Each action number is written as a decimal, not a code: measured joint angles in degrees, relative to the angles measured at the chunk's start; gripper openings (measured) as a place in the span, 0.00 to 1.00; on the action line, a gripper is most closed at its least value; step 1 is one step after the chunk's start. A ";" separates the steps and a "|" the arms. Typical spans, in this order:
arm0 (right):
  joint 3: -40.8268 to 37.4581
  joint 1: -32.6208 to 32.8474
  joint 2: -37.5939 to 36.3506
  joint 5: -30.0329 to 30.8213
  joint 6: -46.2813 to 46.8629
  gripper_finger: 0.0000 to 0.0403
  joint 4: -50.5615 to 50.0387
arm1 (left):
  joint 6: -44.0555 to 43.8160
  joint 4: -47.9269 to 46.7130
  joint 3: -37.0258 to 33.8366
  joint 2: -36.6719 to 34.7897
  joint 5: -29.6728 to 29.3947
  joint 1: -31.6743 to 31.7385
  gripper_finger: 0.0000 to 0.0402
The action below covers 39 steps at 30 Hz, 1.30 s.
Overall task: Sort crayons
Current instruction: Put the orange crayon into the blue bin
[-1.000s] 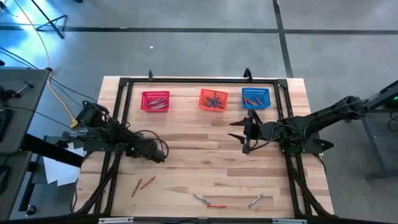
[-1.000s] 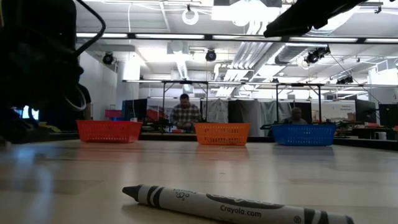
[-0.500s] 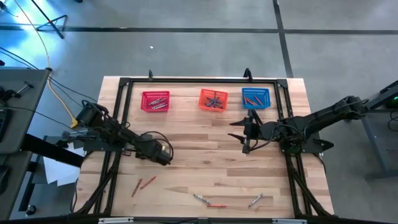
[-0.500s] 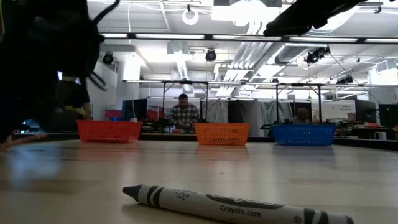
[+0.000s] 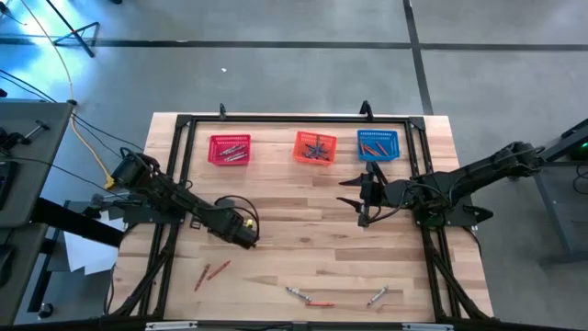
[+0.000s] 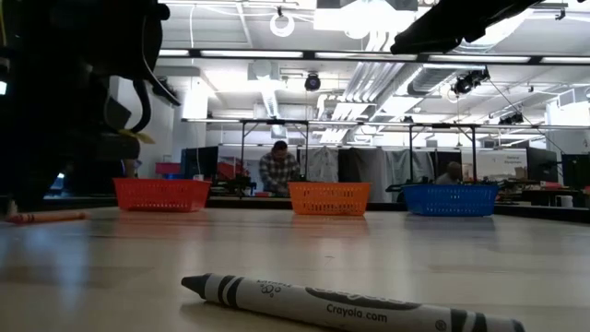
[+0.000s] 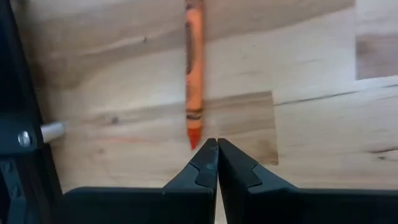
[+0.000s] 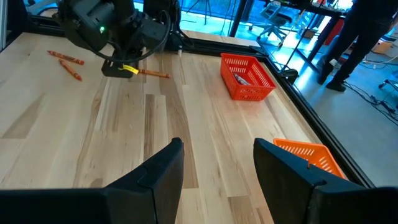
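Observation:
My left gripper (image 7: 217,144) is shut and holds nothing; it points down over the table's left half (image 5: 243,232). An orange crayon (image 7: 194,74) lies flat on the wood just beyond its fingertips, also seen in the right wrist view (image 8: 153,73) and the low view (image 6: 46,218). Two red-orange crayons (image 5: 209,272) lie nearer the front left. Some more crayons (image 5: 308,299) lie at the front middle, one of them grey (image 6: 341,309). My right gripper (image 8: 217,158) stands open and empty above the table's right half (image 5: 351,191).
Red (image 5: 230,149), orange (image 5: 315,147) and blue (image 5: 378,144) mesh baskets with crayons in them stand in a row at the far edge. A black frame (image 5: 276,118) runs around the table. Bare wood lies between the arms. People show in the room behind.
My left gripper has gone toward the table's right edge and risen a little, turning as it went. In the low view the arm has drawn clear of the orange crayon, which now lies flat on the table.

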 joint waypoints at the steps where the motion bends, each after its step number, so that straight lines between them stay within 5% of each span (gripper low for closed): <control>1: 0.00 0.00 0.00 0.00 0.00 0.47 0.01 | 0.58 -0.03 0.00 0.00 -0.88 0.00 0.00; 10: 0.00 0.00 0.00 0.00 0.16 0.47 0.02 | 9.73 -2.66 -0.02 0.00 -5.64 1.40 0.08; 17: 0.00 0.00 0.00 -0.21 1.09 0.47 0.02 | 9.00 -4.81 -1.33 -0.02 -14.00 1.71 0.16; 39: 0.00 0.00 -0.02 -0.44 1.09 0.47 0.00 | 12.40 6.21 -9.27 -0.50 -4.80 5.27 0.32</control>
